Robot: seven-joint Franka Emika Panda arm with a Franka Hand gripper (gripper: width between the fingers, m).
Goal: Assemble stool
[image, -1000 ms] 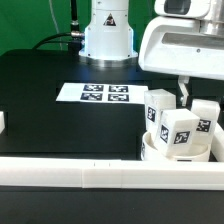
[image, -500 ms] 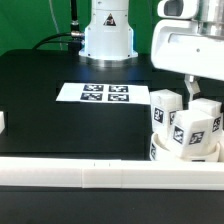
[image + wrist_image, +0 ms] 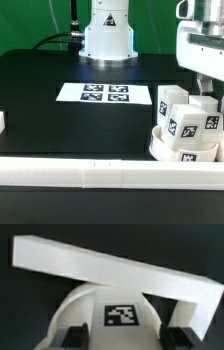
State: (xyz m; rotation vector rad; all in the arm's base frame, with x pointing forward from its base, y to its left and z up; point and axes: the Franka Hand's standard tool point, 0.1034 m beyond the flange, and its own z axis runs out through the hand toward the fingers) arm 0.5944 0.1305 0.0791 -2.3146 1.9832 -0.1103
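Note:
The stool stands upside down at the exterior view's right front: a round rimmed white seat [image 3: 166,150] with short blocky tagged legs [image 3: 187,125] sticking up. My gripper [image 3: 206,95] reaches down from above onto the right leg [image 3: 208,108]. In the wrist view this white leg [image 3: 122,317], with its black-and-white tag, fills the gap between the two dark pads [image 3: 72,336], so my gripper [image 3: 125,336] is shut on it. The seat's far side is hidden behind the legs.
A long white border rail [image 3: 100,178] runs along the table's front, just before the stool; it shows as an angled white bar [image 3: 110,263] in the wrist view. The marker board [image 3: 95,94] lies mid-table. The robot base [image 3: 107,35] stands behind it. A small white block [image 3: 2,122] sits at the left edge.
The gripper and the stool it grips have shifted together toward the exterior view's right, along the front rail. The jaws have stayed as they were.

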